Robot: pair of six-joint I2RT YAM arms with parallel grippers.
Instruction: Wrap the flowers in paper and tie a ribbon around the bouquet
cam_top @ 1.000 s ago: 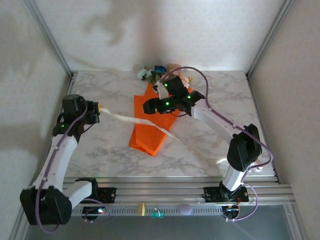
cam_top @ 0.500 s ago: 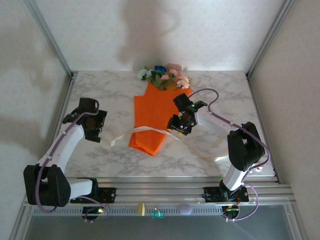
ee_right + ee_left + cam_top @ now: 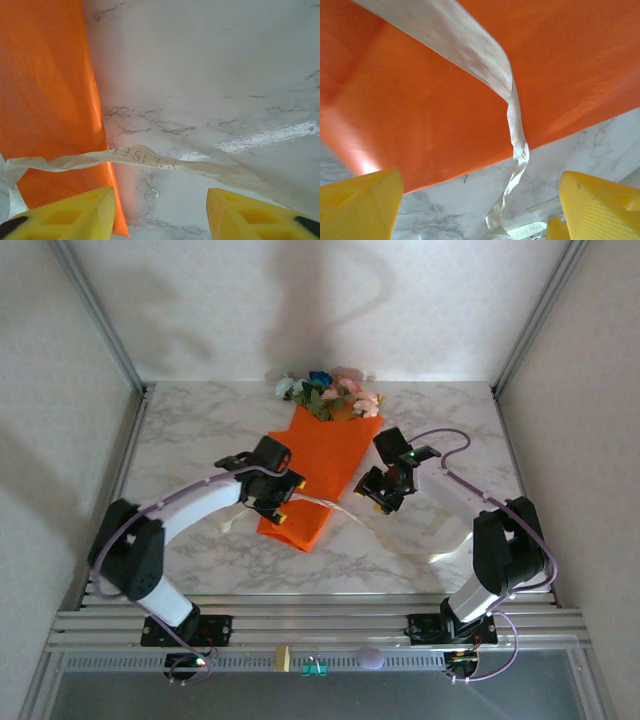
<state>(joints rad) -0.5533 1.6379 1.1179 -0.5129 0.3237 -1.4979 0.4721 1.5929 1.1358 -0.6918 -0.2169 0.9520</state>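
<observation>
Flowers [image 3: 330, 395] at far edge of table [image 3: 190, 430], mid-width, heads out of far end of folded paper [image 3: 322, 450].
Paper runs toward table centre.
Ribbon [image 3: 337, 508] lies loose across paper's near end, tails on marble both sides, untied.
Left gripper [image 3: 289, 501] over paper's near-left edge, fingers [image 3: 362, 200] spread wide, ribbon below gap, nothing clamped.
Right gripper [image 3: 373, 502] just beside paper's right edge, fingers [image 3: 70, 212] apart.
Ribbon passes in front of right tips; contact possibly none, view too close to tell.
</observation>
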